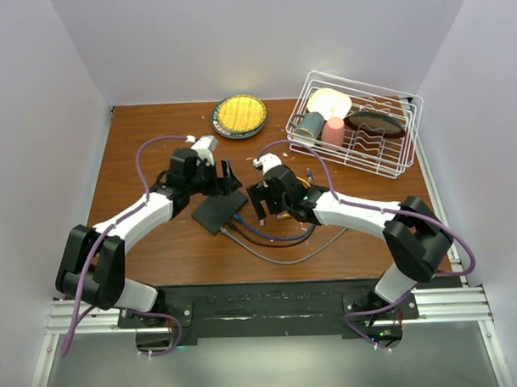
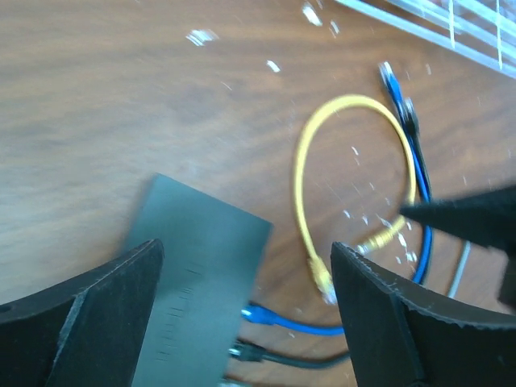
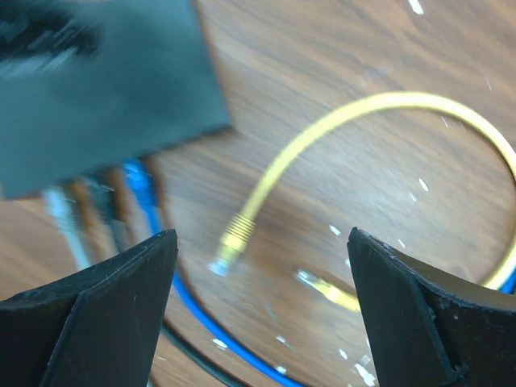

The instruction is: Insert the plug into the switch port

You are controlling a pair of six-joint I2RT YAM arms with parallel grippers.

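Hovering near the black box (image 3: 97,89), we have the left gripper (image 2: 246,266) and right gripper (image 3: 262,258) spread wide and empty. The yellow cable (image 3: 387,105) lies loose, its plug (image 3: 230,246) resting near the box's socket edge (image 3: 121,153), presumably ready for pickup.

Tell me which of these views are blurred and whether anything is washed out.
Right wrist: heaviest blur, the switch smeared, the yellow cable soft. Left wrist: mild blur throughout, the rack washed out in the top corner. Top external: sharp and evenly lit, no strong glare on the table.
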